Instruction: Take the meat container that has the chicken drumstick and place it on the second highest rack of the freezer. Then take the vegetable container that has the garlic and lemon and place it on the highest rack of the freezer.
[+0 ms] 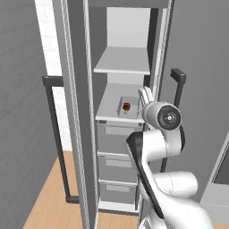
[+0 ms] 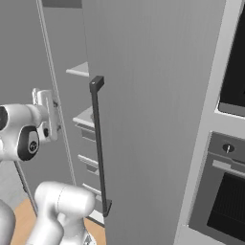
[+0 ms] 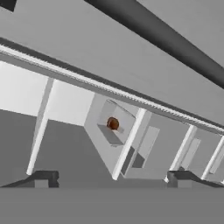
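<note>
The freezer stands open. On its second highest rack, just above the drawers, sits the pale meat container with the reddish-brown chicken drumstick in it. The highest rack above it is bare. My gripper hovers just right of the container at the rack's front edge, open, with nothing between its fingers. In the hand view the container and drumstick lie ahead of the open gripper, a clear gap away. The vegetable container with the garlic and lemon is out of view.
Three grey drawers stack below the racks. The open freezer door with its dark bar handle stands to the left. An open grey door with a dark handle is on the right, then a black oven.
</note>
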Motion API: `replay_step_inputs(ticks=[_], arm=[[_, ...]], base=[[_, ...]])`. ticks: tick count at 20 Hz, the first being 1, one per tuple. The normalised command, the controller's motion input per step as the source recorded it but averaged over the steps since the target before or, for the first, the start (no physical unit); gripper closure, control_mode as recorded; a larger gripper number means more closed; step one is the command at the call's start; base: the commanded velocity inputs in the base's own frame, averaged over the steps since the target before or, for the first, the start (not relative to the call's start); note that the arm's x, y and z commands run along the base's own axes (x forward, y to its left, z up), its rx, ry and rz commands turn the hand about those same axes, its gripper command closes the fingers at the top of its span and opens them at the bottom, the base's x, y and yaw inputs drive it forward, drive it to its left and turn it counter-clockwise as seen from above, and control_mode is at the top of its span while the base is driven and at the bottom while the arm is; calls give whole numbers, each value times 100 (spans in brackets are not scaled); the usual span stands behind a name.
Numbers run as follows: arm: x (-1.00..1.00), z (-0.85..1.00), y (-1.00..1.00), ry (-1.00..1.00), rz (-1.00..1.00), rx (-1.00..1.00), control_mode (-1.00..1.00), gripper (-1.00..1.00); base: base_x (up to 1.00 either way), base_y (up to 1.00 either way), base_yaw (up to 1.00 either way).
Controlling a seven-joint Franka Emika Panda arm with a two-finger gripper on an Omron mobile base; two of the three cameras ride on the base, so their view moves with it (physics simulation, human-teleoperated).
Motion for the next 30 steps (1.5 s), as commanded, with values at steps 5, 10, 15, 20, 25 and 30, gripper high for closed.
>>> replay_step_inputs(ticks=[5,10,15,20,25,30], arm=[[-61,-70,-9,20,-8,0,-100,-100],[-40,-66,-14,0,-1,1,-100,-100],[-19,-10,-4,-4,0,0,100,-100],[0,0,0,0,0,0,100,-100],[0,0,0,0,0,0,100,-100],[0,0,0,0,0,0,100,-100]], base=[[0,0,0],[0,0,0],[-59,-13,-15],[-78,-17,-61],[3,-56,-69],[42,-96,-43]])
